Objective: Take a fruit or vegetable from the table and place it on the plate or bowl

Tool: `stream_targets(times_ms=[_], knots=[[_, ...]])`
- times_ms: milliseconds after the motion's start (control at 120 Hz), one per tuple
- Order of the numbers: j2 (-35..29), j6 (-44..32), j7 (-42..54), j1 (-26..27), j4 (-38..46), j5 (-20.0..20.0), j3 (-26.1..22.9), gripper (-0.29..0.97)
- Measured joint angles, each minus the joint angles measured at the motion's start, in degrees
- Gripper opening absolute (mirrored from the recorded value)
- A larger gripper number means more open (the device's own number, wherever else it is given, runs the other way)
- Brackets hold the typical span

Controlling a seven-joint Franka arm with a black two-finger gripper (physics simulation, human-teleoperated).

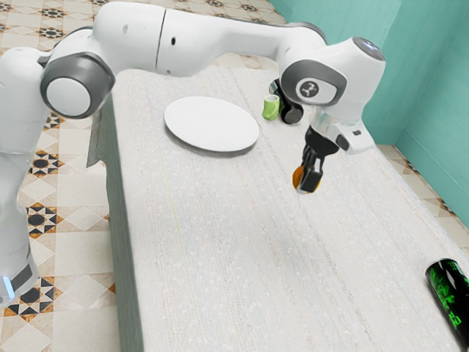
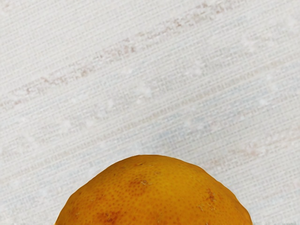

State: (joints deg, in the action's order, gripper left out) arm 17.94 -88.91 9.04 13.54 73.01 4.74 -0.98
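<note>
Teal-walled room, white table (image 1: 220,257) | gripper (image 1: 308,180) is closed on orange (image 1: 297,178), near table's middle | plate (image 1: 211,123) lies toward the arm-side edge | orange should be kept gripped firmly, carried over the plate, lowered gently.

This looks like a home kitchen or a dining corner, rendered in a simulator. The floor (image 1: 62,220) has beige tiles with dark ornament patterns, and the walls (image 1: 432,66) are covered with teal tiles, as in a domestic room. At the pale, cloth-like table (image 1: 220,257) there are household things: a white plate (image 1: 211,123), a small green cup (image 1: 271,108), an orange (image 1: 298,178) and a dark can (image 1: 448,290).
</note>
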Motion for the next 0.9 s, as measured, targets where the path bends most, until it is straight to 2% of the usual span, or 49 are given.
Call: stream_targets(times_ms=[108, 175, 442, 575, 675, 900], knots=[[-0.54, 0.72, -0.28, 0.00, 0.04, 0.21, 0.14, 0.36], [-0.73, 1.00, -0.38, -0.11, 0.04, 0.43, 2.48, 0.36], [-3.60, 2.24, 1.03, -0.48, 3.06, 0.42, 17.96, 0.36], [-1.19, 1.56, 3.73, -0.65, 3.20, -1.76, 27.33, 0.36], [1.50, 0.40, 6.46, -4.93, 2.77, -4.23, 29.93, 0.36], [6.41, -2.29, 13.38, -16.07, 1.06, -7.85, 30.19, 0.36]])
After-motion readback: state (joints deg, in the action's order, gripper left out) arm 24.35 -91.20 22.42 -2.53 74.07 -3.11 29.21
